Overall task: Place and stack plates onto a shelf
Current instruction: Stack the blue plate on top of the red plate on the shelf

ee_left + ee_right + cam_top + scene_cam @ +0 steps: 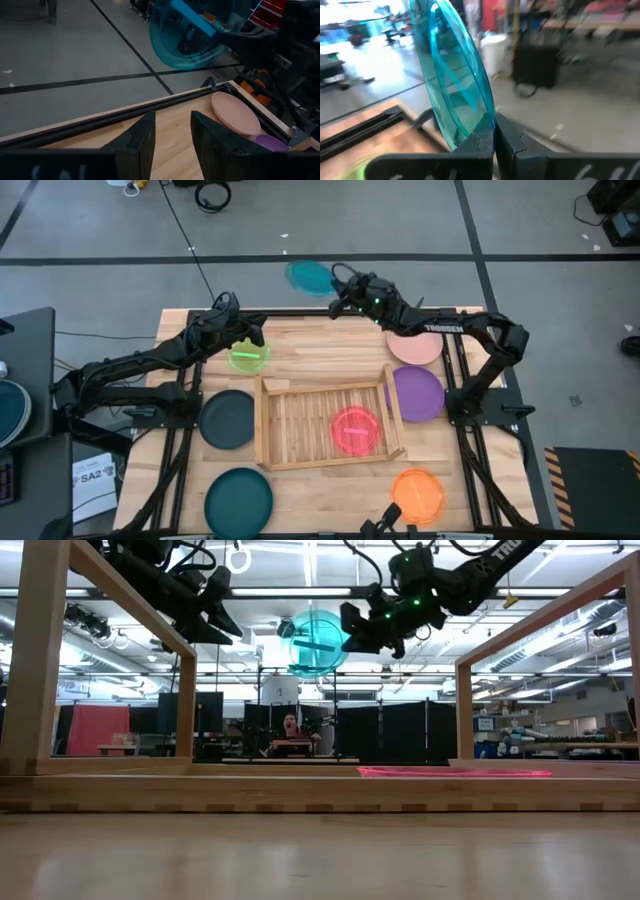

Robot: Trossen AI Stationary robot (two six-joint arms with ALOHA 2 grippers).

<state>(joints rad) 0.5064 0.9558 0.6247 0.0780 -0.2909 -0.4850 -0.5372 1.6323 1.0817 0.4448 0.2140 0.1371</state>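
Right gripper (335,292) pinches a translucent teal plate (308,276) by its rim, high beyond the table's far edge.
Left gripper (172,132), jaws apart and empty, hovers above a lime plate (248,356). Best to level the teal plate before lowering it to the slatted shelf (272,427), where a pink plate (356,429) lies; wooden tabletop (320,485), lab room behind.

I read "TROSSEN" in white on the right arm (447,329), above the shelf (327,423); "SA2" shows on a paper sheet (92,476) left of it.
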